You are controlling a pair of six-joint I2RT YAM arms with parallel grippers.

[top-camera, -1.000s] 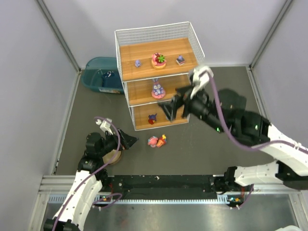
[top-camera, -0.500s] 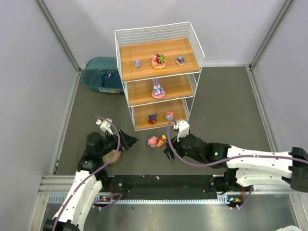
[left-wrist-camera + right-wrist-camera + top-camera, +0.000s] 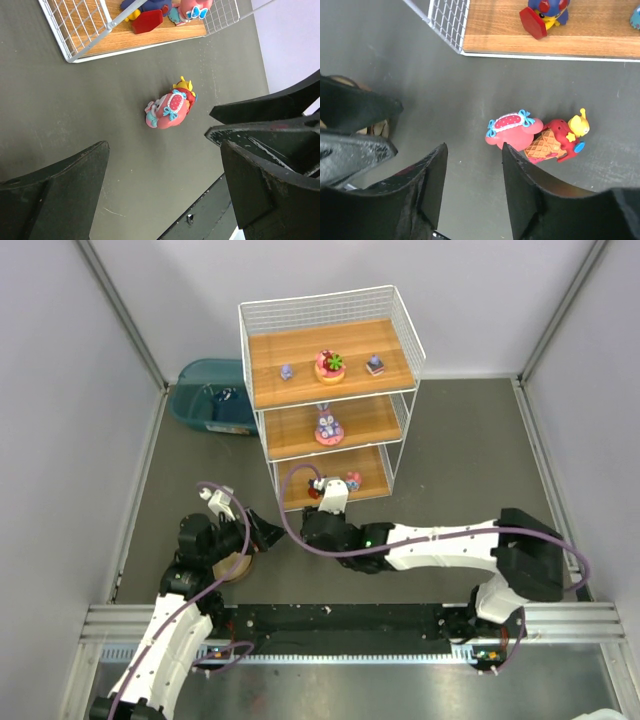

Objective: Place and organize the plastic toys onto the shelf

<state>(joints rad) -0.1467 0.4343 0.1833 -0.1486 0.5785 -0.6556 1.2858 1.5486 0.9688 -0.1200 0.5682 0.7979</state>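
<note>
Half spread and empty, the right fingers point(image 3: 427, 190) were poised just beside the pink toy point(image 3: 512, 131); centring was needed before closing. The left fingers point(image 3: 60, 185) were spread wide.

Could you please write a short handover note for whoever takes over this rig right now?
Left claw: open, empty, facing the floor toys.
Right claw: jaws apart, empty, just beside the pink bow toy.
Done: shelf holds purple toy, flower disc and dark toy on top, bunny in the middle, red-and-blue toy and pink figure at the bottom.
To do: pink bow toy and red cone toy, touching, on the floor before the shelf.
</note>
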